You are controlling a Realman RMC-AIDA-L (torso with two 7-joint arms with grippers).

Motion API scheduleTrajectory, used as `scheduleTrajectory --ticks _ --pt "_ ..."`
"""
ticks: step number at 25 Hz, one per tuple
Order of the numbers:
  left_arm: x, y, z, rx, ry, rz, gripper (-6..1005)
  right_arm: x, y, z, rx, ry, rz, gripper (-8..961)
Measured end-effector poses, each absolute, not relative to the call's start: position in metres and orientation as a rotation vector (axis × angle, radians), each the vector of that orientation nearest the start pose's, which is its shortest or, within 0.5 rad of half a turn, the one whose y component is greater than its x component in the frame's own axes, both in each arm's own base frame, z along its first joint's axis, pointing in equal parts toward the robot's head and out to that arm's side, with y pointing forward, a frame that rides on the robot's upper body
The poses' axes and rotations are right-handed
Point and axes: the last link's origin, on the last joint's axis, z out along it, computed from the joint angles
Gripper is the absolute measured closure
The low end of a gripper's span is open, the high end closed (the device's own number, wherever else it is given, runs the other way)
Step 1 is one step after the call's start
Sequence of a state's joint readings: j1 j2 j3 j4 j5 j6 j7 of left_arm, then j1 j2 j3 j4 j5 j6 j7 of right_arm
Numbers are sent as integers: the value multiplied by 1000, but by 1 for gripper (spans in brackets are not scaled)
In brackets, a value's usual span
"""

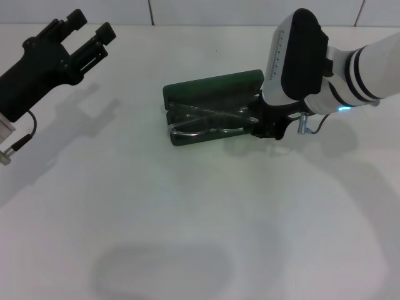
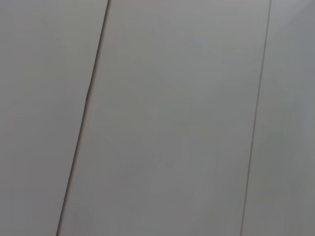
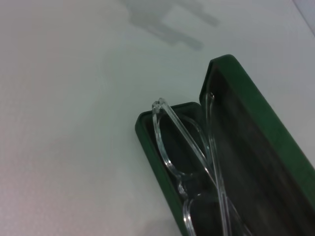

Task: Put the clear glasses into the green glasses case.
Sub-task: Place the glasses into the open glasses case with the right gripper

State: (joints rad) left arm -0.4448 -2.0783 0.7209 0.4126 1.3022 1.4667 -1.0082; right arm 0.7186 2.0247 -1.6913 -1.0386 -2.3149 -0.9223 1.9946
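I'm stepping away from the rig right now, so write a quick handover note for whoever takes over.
Left hand: open, raised off to the robot's left, idle.
Right hand: down at the right end of the green glasses case; its grip is hidden.
The case lies open on the table, lid up. The clear glasses lie in its tray, one arm across the lens.
Done: glasses in the case.
Left: withdraw the right hand, probably seat the glasses fully.
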Motion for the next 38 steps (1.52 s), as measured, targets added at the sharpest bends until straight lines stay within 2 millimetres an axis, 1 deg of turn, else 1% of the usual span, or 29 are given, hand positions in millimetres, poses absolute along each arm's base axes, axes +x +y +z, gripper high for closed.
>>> scheduleTrajectory --ticks 10,14,21,27,30,35,38 --pt "-274 337 25 -2081 -523 -1167 289 141 389 -69 -2794 -64 -329 546" --pt "-273 338 25 -2082 -520 -1168 289 143 391 -70 -2789 -56 -335 546" --pt "-273 338 25 -2082 -517 -1167 289 146 402 -76 -2760 -38 -344 547" --pt "-273 338 25 -2082 -516 -1167 289 145 403 -75 -2746 -39 -325 546" --pt "-273 338 25 -2082 -515 -1166 289 141 401 -75 -2754 -42 -292 546" --pt "-272 339 25 -2083 -511 -1166 290 129 395 -73 -2770 -87 -205 547" --pt "-271 340 25 -2085 -508 -1168 290 122 395 -76 -2770 -123 -195 546"
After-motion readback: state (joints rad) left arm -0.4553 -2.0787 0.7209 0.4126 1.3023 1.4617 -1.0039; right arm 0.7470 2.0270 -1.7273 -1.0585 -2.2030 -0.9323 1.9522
